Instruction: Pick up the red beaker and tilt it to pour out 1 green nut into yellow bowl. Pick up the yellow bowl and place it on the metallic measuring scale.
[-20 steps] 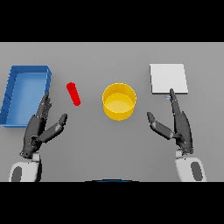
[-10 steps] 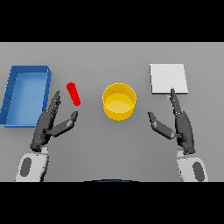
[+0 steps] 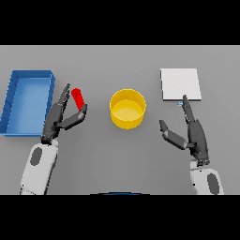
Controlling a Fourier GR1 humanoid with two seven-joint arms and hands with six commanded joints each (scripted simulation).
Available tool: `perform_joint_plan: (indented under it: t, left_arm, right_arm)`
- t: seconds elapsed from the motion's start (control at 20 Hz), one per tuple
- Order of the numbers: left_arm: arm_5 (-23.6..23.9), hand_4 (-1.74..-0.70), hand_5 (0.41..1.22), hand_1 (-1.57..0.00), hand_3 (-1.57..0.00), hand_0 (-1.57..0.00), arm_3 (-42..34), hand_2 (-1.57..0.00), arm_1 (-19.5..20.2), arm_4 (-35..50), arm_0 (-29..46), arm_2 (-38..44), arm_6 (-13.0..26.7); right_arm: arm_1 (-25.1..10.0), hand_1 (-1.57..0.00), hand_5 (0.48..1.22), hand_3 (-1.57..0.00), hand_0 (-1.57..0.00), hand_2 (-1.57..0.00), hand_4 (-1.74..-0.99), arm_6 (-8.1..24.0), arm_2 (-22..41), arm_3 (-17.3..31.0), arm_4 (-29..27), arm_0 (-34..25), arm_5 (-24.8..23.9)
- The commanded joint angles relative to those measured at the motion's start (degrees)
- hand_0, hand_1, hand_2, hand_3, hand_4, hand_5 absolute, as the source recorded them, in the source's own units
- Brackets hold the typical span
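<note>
Our left hand (image 3: 60, 118) spread, fingers and thumb flanking the red beaker (image 3: 78, 98), no grip we can see | beaker between blue tray (image 3: 14, 101) and yellow bowl (image 3: 127, 108) | our right hand (image 3: 191, 132) spread, fingertip at the metallic scale (image 3: 180, 84) edge

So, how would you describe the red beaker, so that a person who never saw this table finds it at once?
Start at the blue tray on the left side of the grey table. Just to its right, towards the yellow bowl, stands the red beaker, between the left hand's fingers and thumb. It is the only red thing, small and slim.
</note>
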Motion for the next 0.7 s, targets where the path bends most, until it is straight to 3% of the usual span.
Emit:
perform_joint_plan:
  t: [0.0,0.1,0.5,0.65]
  left_arm:
    - [-0.1,-1.28,0.680,0.00,0.00,0.00,2.2,0.00,-0.1,0.1,-1.3,0.4,0.1]
    - [0.1,-1.29,0.685,0.00,0.00,0.00,3.1,0.00,-0.6,-0.2,-2.4,0.1,-1.0]
    - [0.5,-1.29,0.683,0.00,0.00,0.00,11.3,0.00,-0.6,-0.5,-9.5,1.7,0.4]
    - [0.2,-1.31,0.688,0.00,0.00,0.00,13.3,0.00,-0.7,0.4,-11.3,2.7,-1.4]
  right_arm:
    - [0.1,0.00,0.635,0.00,0.00,0.00,-1.267,-0.9,0.0,-0.3,-0.2,0.5,0.0]
    - [0.3,0.00,0.638,0.00,0.00,0.00,-1.269,-0.5,0.1,-0.4,-0.2,0.5,-0.1]
    - [0.2,0.00,0.641,0.00,0.00,0.00,-1.268,0.2,-0.3,-1.1,-0.9,0.4,0.2]
    - [0.2,0.00,0.640,0.00,0.00,0.00,-1.269,-0.2,-0.4,-1.6,-0.9,1.5,0.0]
